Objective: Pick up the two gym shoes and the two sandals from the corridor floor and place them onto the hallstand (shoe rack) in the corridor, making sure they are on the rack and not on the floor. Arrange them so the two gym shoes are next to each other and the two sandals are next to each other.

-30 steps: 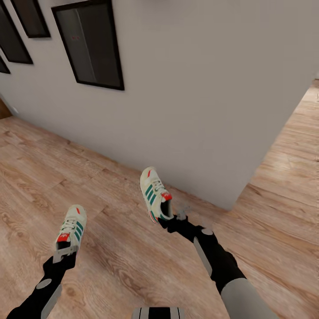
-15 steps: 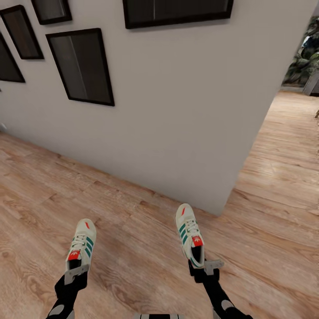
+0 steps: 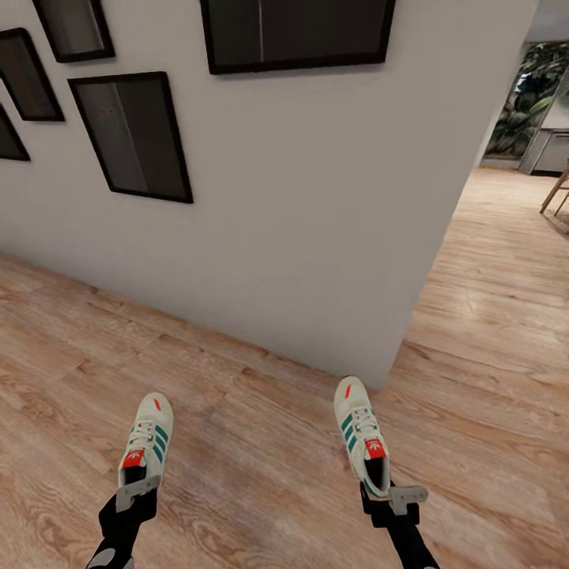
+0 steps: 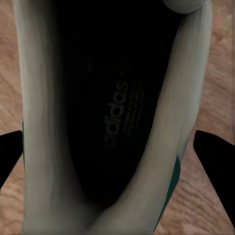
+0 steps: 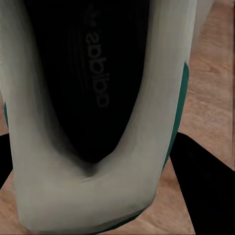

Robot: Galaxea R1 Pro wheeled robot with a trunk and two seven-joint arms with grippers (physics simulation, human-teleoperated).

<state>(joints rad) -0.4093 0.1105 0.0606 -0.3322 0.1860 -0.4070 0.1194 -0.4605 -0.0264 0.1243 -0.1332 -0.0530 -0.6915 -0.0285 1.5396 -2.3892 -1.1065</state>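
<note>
Even, soft, bright lighting in head view; faint shadows on floor [image 3: 261,466]. Slight glare on frames [image 3: 130,134]. Wrist views blurred at close range; shoe [image 4: 112,117] interior dark, edges soft.

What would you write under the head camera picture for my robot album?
Each gripper, left and right, carries a gym shoe above the corridor floor.

wall [image 3: 316,237]: plain pale grey-white, ran across the head view and ended at an outer corner toward the right.
picture frames: dark, black-edged, hung on the wall; one wide frame [image 3: 299,32] at top centre, one upright frame [image 3: 130,136] below and left of it, others cut off at the left edge.
foliage [image 3: 533,95]: green, seen far off past the corner.
pale cabinet [image 3: 552,150]: stood beside the foliage.
</note>
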